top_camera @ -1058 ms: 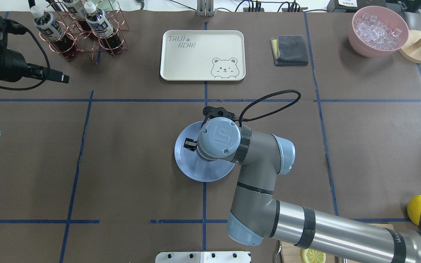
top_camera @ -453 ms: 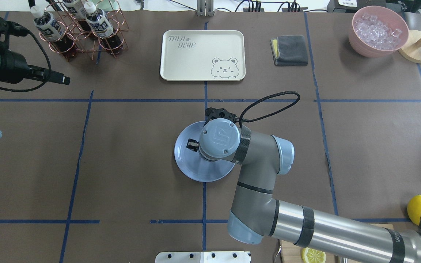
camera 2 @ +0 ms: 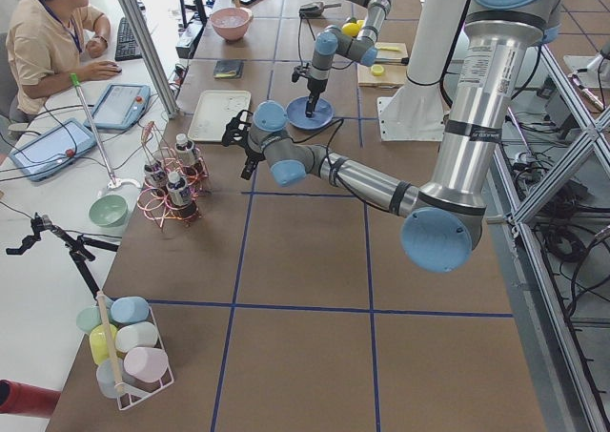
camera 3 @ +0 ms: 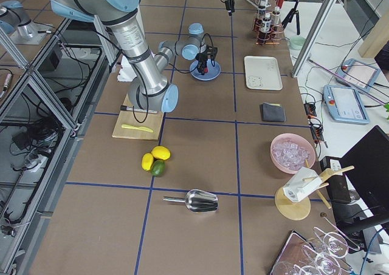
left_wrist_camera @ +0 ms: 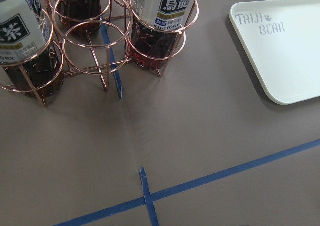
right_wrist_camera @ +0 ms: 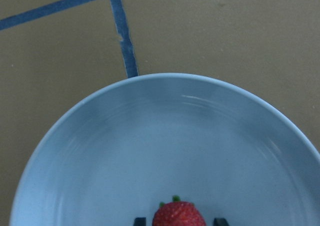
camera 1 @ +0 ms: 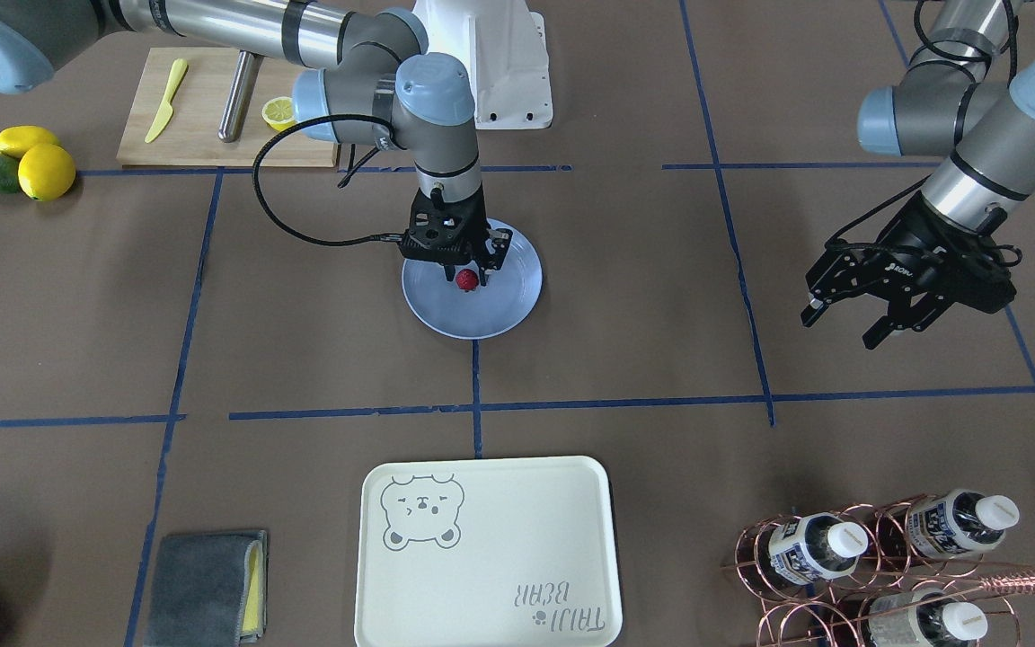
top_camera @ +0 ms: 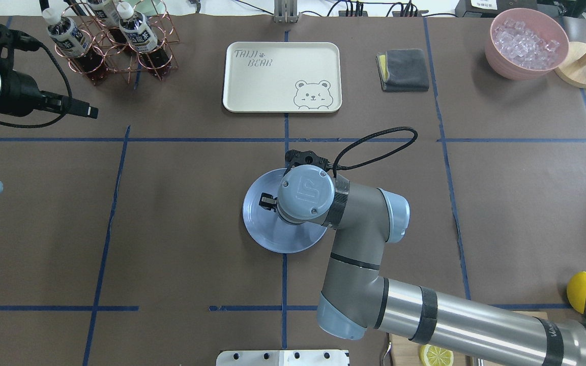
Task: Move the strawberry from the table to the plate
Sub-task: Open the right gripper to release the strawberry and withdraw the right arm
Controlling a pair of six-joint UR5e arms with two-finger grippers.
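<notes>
The strawberry (camera 1: 466, 279) is a small red berry with a green cap, lying on the light blue plate (camera 1: 517, 296) at the middle of the brown table (camera 1: 320, 296). My right gripper (camera 1: 468, 270) points straight down over it, open, with a finger on each side of the berry. In the right wrist view the strawberry (right_wrist_camera: 179, 215) sits at the bottom edge between the two dark fingertips (right_wrist_camera: 140, 220), a narrow gap on each side. From overhead my wrist hides the berry and only the plate (top_camera: 257, 229) shows. My left gripper (camera 1: 841, 328) hangs open and empty far off.
A cream bear tray (camera 1: 486, 548) lies beyond the plate. A copper rack of bottles (camera 1: 877, 557) stands near my left gripper. A grey cloth (camera 1: 203, 584), a cutting board (camera 1: 212, 117) with a knife and half lemon, lemons (camera 1: 32, 162) and a pink bowl (top_camera: 527, 43) sit around.
My right wrist has sunk slightly over the plate and shifted a little; since half a second ago it has hardly moved. The left arm has hardly moved.
</notes>
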